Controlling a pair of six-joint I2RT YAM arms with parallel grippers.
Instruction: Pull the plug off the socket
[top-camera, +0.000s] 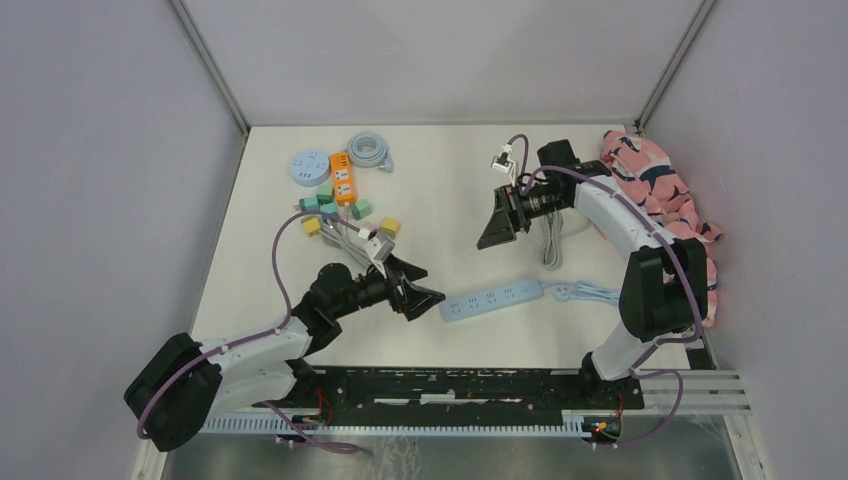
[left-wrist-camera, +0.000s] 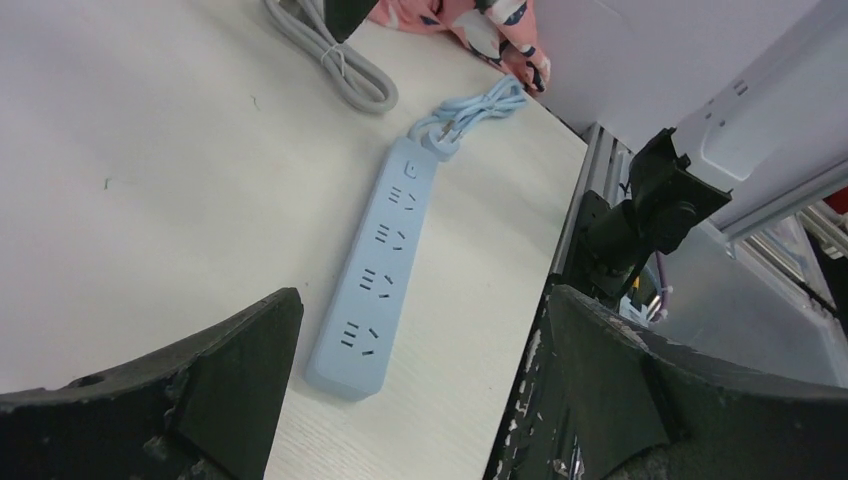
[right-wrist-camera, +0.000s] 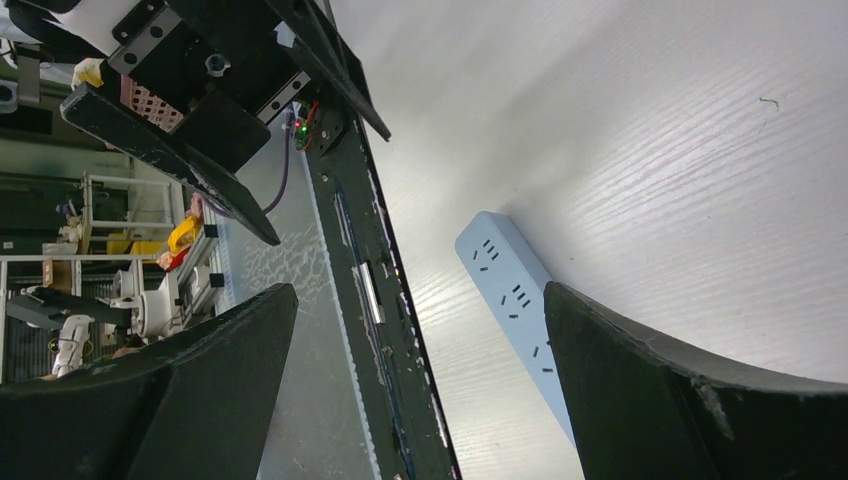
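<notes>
The left pincer (top-camera: 425, 287) stands wide apart and empty, its tips just beside the left end of the blue power strip (top-camera: 492, 298), which lies flat on the white table (top-camera: 440, 185). The right pincer (top-camera: 493, 222), also spread and empty, hovers beyond the strip.

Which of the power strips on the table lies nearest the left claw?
The long light-blue strip, just beyond the tips of the open left claw. The orange strip and the round blue socket lie farther back, among the coloured adapters.

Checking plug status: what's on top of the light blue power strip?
Nothing: the light blue power strip has four bare sockets. Its top is fully uncovered.
</notes>
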